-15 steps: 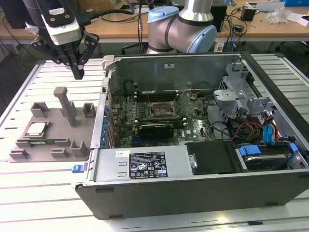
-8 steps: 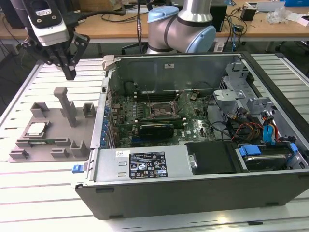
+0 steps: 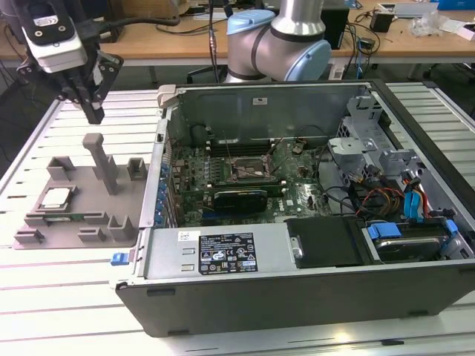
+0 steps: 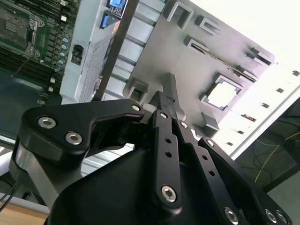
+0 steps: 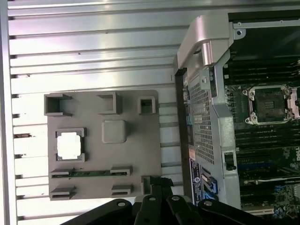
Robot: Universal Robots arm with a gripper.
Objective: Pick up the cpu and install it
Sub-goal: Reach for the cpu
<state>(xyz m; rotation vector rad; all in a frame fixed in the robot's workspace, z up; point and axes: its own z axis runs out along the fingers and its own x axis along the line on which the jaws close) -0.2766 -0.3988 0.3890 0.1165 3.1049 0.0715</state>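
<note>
the gripper (image 3: 96,115) hangs above the grey tray (image 3: 83,199), near its tall upright post (image 3: 104,165). in the second wrist view the fingers (image 4: 165,101) are drawn together with nothing between them. the cpu (image 3: 56,197) lies flat in a square recess of the tray, well apart from the fingertips. the tray rests on the slatted bench (image 3: 67,297), just beside the open computer case (image 3: 223,297). the socket frame (image 3: 249,169) sits on the motherboard inside the case.
</note>
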